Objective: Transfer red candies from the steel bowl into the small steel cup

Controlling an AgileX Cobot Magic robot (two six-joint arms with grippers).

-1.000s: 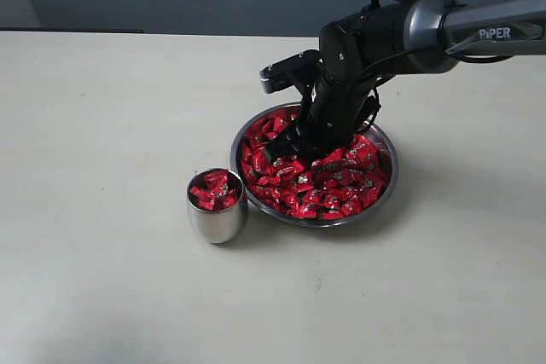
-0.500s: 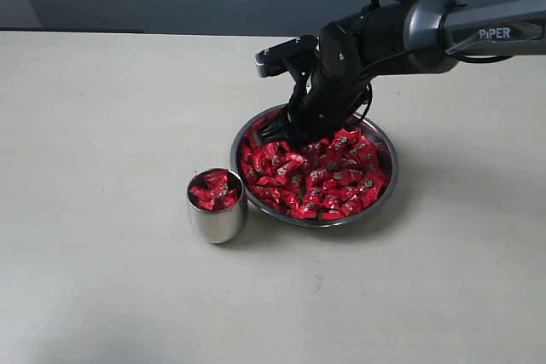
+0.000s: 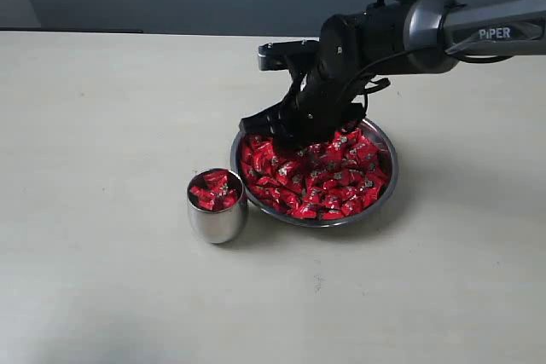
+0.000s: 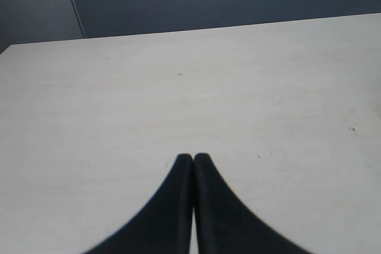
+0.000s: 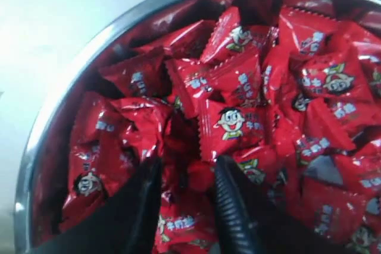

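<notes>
You have one steel bowl (image 3: 388, 187) and one small steel cup (image 3: 217, 219) on the pale table (image 3: 102, 125). The cup stands upright just beside the bowl's rim, on the left in the exterior view; whether the two touch cannot be told from here. The red candies (image 3: 328, 181) fill the bowl in a heap of several dozen, too many and too overlapped to count exactly. A second, smaller lot of red wrappers (image 3: 213, 189) sits in the cup, up to about its rim. There are several of them, again too crowded for a firm number.

Only one arm shows in the exterior view, yours on the right. Your right gripper (image 3: 254, 124) hangs over the far-left part of the bowl, above the heap and near the rim. In the right wrist view its two black fingers (image 5: 233, 206) stand a narrow gap apart, and the red candies seen between them still lie loose in the pile.

Your left gripper (image 4: 192, 157) is outside the exterior view. Its wrist view shows two dark fingertips pressed together with nothing between them, over bare table.
</notes>
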